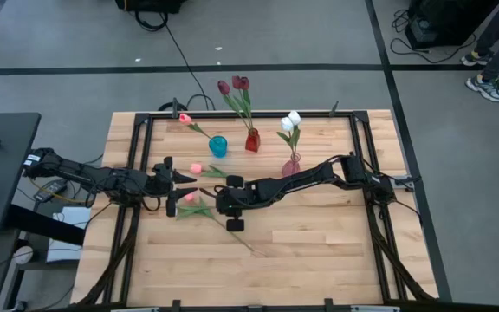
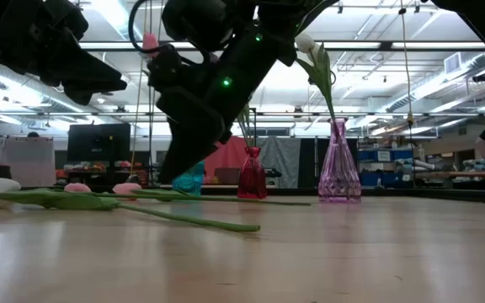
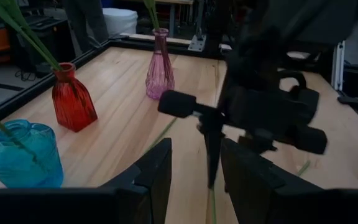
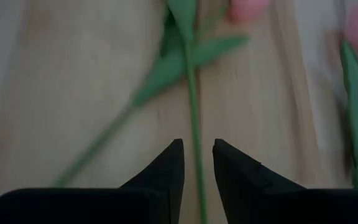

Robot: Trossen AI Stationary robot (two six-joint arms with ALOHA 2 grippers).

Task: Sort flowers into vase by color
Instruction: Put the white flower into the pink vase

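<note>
3 vases [image 1: 252, 139] behind loose tulips [image 1: 199, 168]

You have 3 vases: 1 blue [image 1: 218, 146], 1 red [image 1: 252, 140], 1 pink [image 1: 291, 165]. You have 9 tulips: 3 pink [image 1: 196, 168], 3 dark red [image 1: 239, 83], 3 white [image 1: 291, 120].
</note>
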